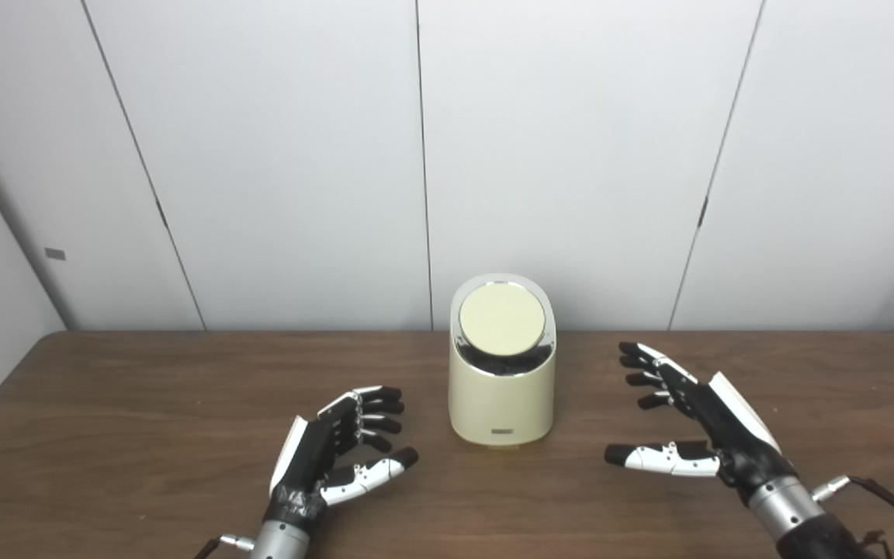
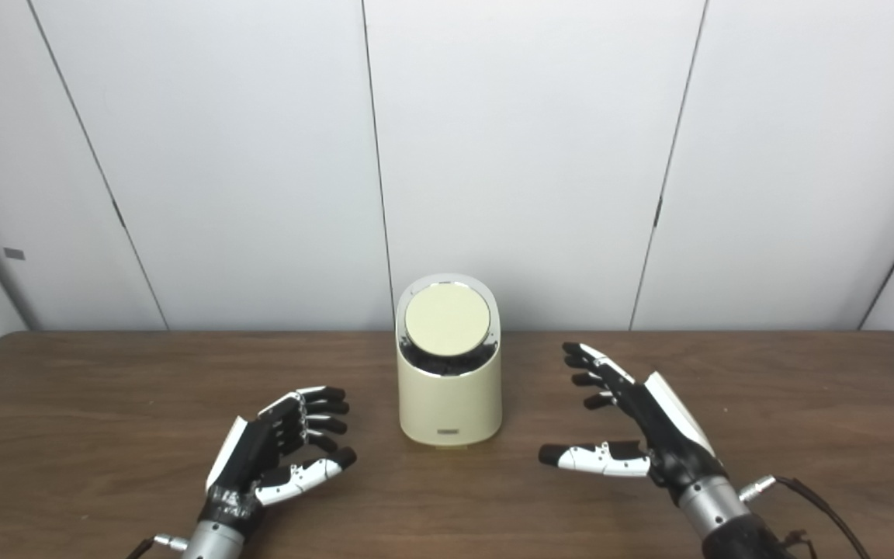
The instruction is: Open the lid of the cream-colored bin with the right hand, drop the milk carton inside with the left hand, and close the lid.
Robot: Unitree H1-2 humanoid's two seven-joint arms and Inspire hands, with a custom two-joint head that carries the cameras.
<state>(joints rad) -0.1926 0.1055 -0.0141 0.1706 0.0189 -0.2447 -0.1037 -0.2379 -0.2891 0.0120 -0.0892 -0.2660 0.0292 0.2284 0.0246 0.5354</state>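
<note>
The cream-colored bin (image 1: 501, 388) stands upright on the brown worktop (image 1: 144, 404), its long axis vertical, near the far edge and roughly midway across. Its top is cut on a slant, so the round lid (image 1: 502, 318) tilts and faces toward the camera. The lid sits within a shiny silver rim (image 1: 548, 341), and a dark crescent-shaped gap shows along the lid's lower front edge; what lies inside the bin cannot be made out. A small dark label marks the base of the bin's front.

The left hand (image 1: 338, 446) hovers low over the worktop on the bin's left side and nearer the camera, apart from it; its fingers (image 1: 373, 411) are curled but spread, holding nothing, the thumb pointing toward the bin. The right hand (image 1: 695, 423) is on the bin's right side, likewise clear of it, with its fingers (image 1: 645, 365) spread apart and reaching forward, thumb stretched out leftward toward the bin, holding nothing. The bin lies between the two hands.
</note>
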